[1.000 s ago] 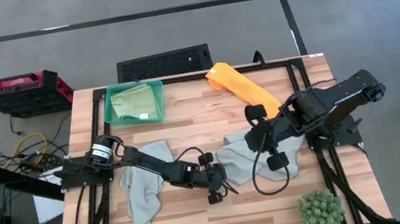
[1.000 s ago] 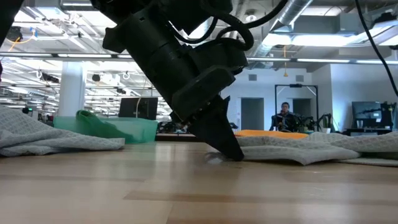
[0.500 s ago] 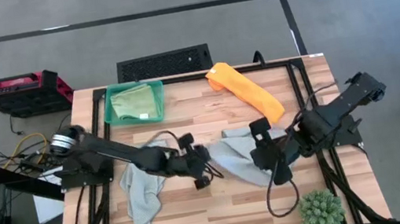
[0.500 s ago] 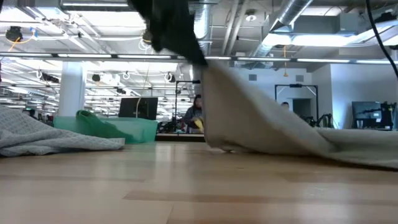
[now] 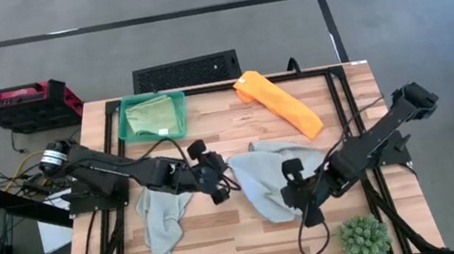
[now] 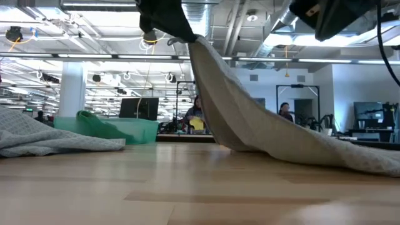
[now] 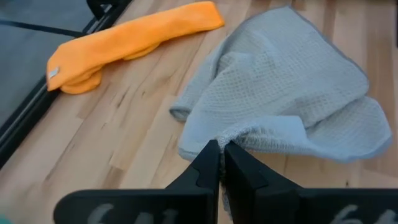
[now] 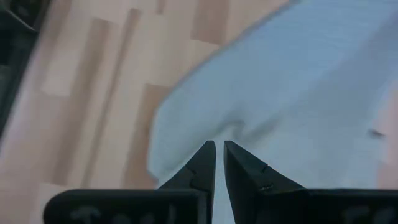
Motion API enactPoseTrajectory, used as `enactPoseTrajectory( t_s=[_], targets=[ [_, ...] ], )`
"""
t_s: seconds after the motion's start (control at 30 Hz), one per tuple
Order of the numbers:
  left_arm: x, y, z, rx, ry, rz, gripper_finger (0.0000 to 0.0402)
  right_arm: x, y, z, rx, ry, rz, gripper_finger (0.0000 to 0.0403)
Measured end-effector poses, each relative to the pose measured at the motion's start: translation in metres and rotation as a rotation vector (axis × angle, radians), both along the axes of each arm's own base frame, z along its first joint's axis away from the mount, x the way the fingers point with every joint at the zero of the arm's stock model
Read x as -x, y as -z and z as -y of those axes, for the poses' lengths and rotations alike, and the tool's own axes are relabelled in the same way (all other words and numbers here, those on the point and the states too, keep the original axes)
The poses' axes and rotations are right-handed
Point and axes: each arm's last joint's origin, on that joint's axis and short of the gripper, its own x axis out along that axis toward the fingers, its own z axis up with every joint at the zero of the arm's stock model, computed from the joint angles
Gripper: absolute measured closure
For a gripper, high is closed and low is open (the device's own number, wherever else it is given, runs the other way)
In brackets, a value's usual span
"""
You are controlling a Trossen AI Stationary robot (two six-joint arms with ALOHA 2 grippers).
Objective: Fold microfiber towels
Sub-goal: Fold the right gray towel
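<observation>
in the high view, a green tray (image 5: pixel 126 131) stands at the far left part of the wooden tabletop (image 5: pixel 225 235), and the light green towel (image 5: pixel 153 115) lies inside it. the orange towel (image 5: pixel 278 103) lies stretched near the far edge, apart from the others. one grey towel (image 5: pixel 165 222) lies on the left side, partly under the left arm. the second grey towel (image 5: pixel 266 180) is in the middle. the left tool (image 5: pixel 223 182) is at its left edge, closed on the cloth. the left arm reaches high over the tabletop from the left side. the right tool (image 5: pixel 290 197) is at the near right part of the same towel; the right arm comes diagonally from the right edge. a spiky green plant ball (image 5: pixel 363 240) stands at the near right corner.

in the low view, the middle grey towel (image 6: pixel 250 125) hangs as a slope from a raised corner down to the tabletop. the tray (image 6: pixel 134 131) with green cloth is behind on the left.

in the left wrist view, the fingers (image 7: pixel 208 168) are pressed together, pinching the edge of the grey towel (image 7: pixel 292 87); the orange towel (image 7: pixel 124 40) lies beyond.

in the right wrist view, the fingers (image 8: pixel 202 165) stand nearly together at a fold of the grey towel (image 8: pixel 298 93); i cannot tell if they grip it.
</observation>
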Motion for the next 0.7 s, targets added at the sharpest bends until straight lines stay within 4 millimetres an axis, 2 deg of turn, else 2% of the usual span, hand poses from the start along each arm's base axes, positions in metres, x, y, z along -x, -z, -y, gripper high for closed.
enactPoseTrajectory(
  t_s=[0.23,0.37,0.5,0.7],
  targets=[
    [0.000,0.000,-0.002,-0.002,-0.021,0.006,0.0400,-0.002,0.012,-0.006,-0.162,-0.005,0.004,0.0346],
    [-0.001,-0.001,-0.007,0.005,-0.042,0.011,0.0400,-0.004,0.016,-0.009,-0.175,-0.047,-0.012,0.0346],
    [-0.004,-0.002,-0.012,0.000,-0.060,0.030,0.0400,-0.014,0.029,-0.017,-0.146,-0.106,0.004,0.0346],
    [-0.006,-0.005,-0.022,-0.012,-0.101,0.053,0.0400,-0.028,0.064,-0.020,-0.068,-0.124,-0.087,0.0346]
  ],
)
